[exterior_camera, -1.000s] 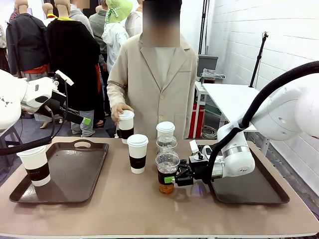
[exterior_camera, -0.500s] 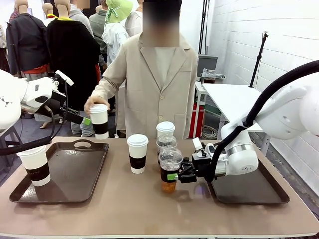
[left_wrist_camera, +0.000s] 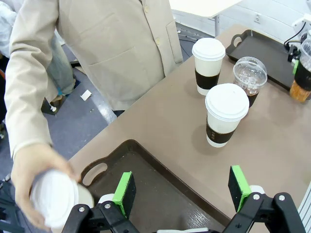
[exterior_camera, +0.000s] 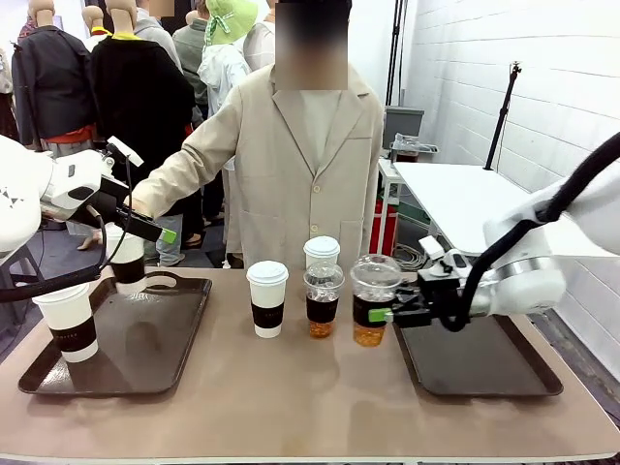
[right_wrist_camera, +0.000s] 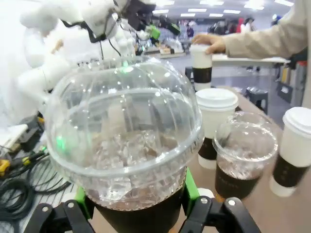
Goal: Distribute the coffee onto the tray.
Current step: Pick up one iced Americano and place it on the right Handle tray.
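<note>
My right gripper (exterior_camera: 381,314) is shut on a clear dome-lidded cup (exterior_camera: 371,298) of amber liquid, just left of the right tray (exterior_camera: 484,373). Up close, that cup (right_wrist_camera: 124,141) sits between the green pads (right_wrist_camera: 189,189). A second clear cup (exterior_camera: 323,300) and two white lidded cups (exterior_camera: 267,298) (exterior_camera: 322,252) stand mid-table. Another white cup (exterior_camera: 68,322) stands on the left tray (exterior_camera: 145,358). The person's hand holds a white cup (exterior_camera: 124,257) over that tray's far edge. My left gripper (left_wrist_camera: 182,189) hangs open and empty above the left tray (left_wrist_camera: 146,170), with the person's cup (left_wrist_camera: 53,196) to one side.
The person stands at the far side, one arm (exterior_camera: 194,160) stretched toward the left tray. A white side table (exterior_camera: 455,189) stands behind on the right. Bare tabletop (exterior_camera: 291,397) lies in front of the cups, and the right tray holds nothing.
My right gripper carried the clear cup rightward from in front of the other clear cup to beside the right tray. The person moved a white cup left to the left tray.
</note>
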